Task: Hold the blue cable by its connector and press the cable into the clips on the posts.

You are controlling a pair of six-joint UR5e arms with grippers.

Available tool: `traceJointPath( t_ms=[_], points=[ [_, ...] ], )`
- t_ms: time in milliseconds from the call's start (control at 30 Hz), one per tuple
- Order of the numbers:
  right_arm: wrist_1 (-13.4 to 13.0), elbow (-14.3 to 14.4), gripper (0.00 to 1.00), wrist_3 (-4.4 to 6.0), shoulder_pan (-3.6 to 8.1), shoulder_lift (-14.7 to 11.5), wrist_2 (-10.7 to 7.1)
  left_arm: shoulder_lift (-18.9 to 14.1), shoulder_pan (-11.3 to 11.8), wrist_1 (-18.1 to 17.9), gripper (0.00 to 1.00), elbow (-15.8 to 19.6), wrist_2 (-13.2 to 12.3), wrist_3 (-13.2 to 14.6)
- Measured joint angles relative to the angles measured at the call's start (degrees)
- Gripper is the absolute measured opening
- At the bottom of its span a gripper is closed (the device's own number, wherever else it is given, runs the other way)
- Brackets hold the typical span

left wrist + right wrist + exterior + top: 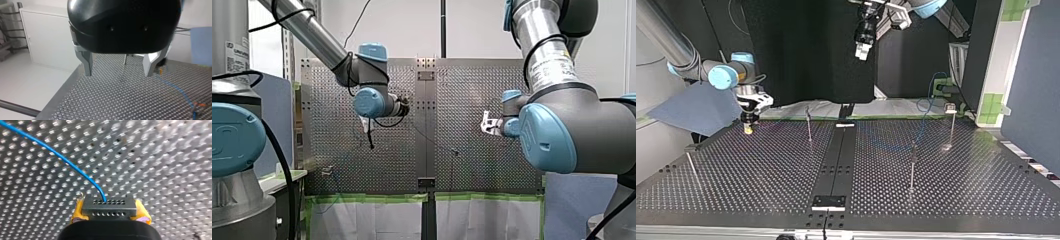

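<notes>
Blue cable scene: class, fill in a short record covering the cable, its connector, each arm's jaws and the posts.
cable: blue, curving away from the connector
connector: grey, between yellow pads
my right arm: jaws shut on connector
my left arm: jaws open, empty
posts: upright on perforated table

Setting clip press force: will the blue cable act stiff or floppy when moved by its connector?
Probably floppy: the blue cable leaves the connector in a loose curve. Likely light: it looks thin. The connector seems rigid, held between the fingers of my right gripper, so it should steer the end.
</notes>
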State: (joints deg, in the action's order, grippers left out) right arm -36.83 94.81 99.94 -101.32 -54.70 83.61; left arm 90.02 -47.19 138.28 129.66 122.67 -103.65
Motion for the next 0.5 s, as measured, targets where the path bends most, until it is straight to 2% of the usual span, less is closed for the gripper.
traceJointPath(
  t_ms=[167,500],
  points=[
    [1.1,0.0,0.0,-0.11,0.14,-2.3,-0.19,-0.2,0.0,0.0,1.0,2.9,0.0,-0.3],
    [0.9,0.0,0.0,-0.12,0.36,-8.2,-0.33,0.0,0.2,-0.1,1.0,7.4,0.1,-0.6]
  ],
)
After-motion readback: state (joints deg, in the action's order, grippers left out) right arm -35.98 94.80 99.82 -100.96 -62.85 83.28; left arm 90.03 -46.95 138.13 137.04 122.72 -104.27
